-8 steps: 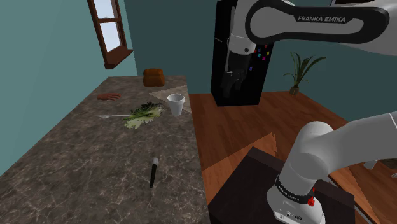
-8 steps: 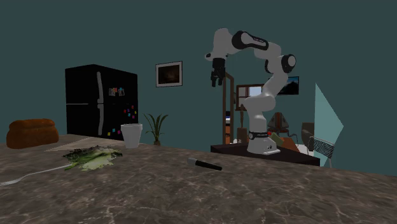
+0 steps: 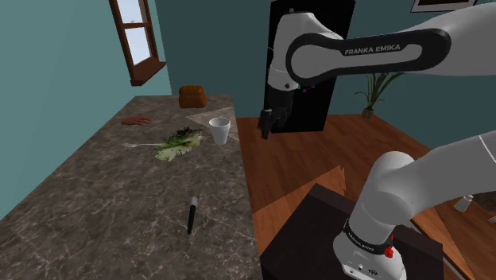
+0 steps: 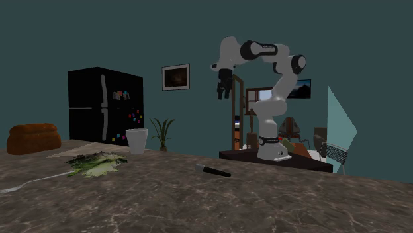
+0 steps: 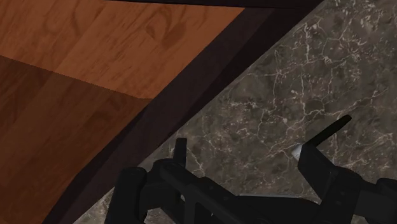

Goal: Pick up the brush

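Black gripper (image 5: pixel 245 159) is open: its two fingers (image 5: pixel 180 150) stand apart and clasp nothing, and between them shows the dark marble countertop (image 5: pixel 299 76), with its edge running next to the wooden floor (image 5: pixel 76 63). In the shoulder view the gripper (image 3: pixel 267 124) hangs high in the air beside the countertop's edge, in front of the black fridge (image 3: pixel 326 71). The brush (image 3: pixel 191 216), thin and black with a pale tip, lies flat on the countertop near the edge toward the floor, well apart from the gripper and below it. One container stands on the stone, a white cup (image 3: pixel 219 130), upright; whether it holds something I cannot tell. Just beside the cup lies a green lettuce leaf (image 3: pixel 179 144) with a pale fork (image 3: pixel 140 146) at its side. Farther back, near the wall, rests a brown bread loaf (image 3: pixel 191 96).
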Motion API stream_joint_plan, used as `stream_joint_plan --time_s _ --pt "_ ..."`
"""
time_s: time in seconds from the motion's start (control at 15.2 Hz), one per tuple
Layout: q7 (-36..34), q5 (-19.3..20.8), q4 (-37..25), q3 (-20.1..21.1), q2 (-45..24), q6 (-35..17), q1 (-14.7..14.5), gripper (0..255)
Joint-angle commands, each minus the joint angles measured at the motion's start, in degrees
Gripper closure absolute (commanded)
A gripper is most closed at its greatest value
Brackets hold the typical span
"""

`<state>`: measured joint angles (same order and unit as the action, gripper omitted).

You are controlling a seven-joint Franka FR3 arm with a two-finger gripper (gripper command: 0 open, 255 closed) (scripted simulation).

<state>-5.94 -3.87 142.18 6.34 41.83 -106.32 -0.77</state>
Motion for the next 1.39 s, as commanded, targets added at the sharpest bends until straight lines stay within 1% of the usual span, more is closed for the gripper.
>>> stream_joint_plan --time_s 0.0,0.4,0.79,1.06,1.32 --pt "-1.5 -1.0 1.0 1.3 -2.7 -4.3 -0.4 0" --pt "-5.8 -3.4 2.8 5.4 -11.9 -16.7 -1.5 0" --pt "-10.7 -3.7 1.3 9.6 -23.7 -28.7 -1.8 0" --pt "-14.9 -1.8 -1.4 12.2 -32.5 -35.7 -1.5 0" --pt "-20.4 2.5 -5.4 14.0 -41.9 -41.7 -1.5 0"
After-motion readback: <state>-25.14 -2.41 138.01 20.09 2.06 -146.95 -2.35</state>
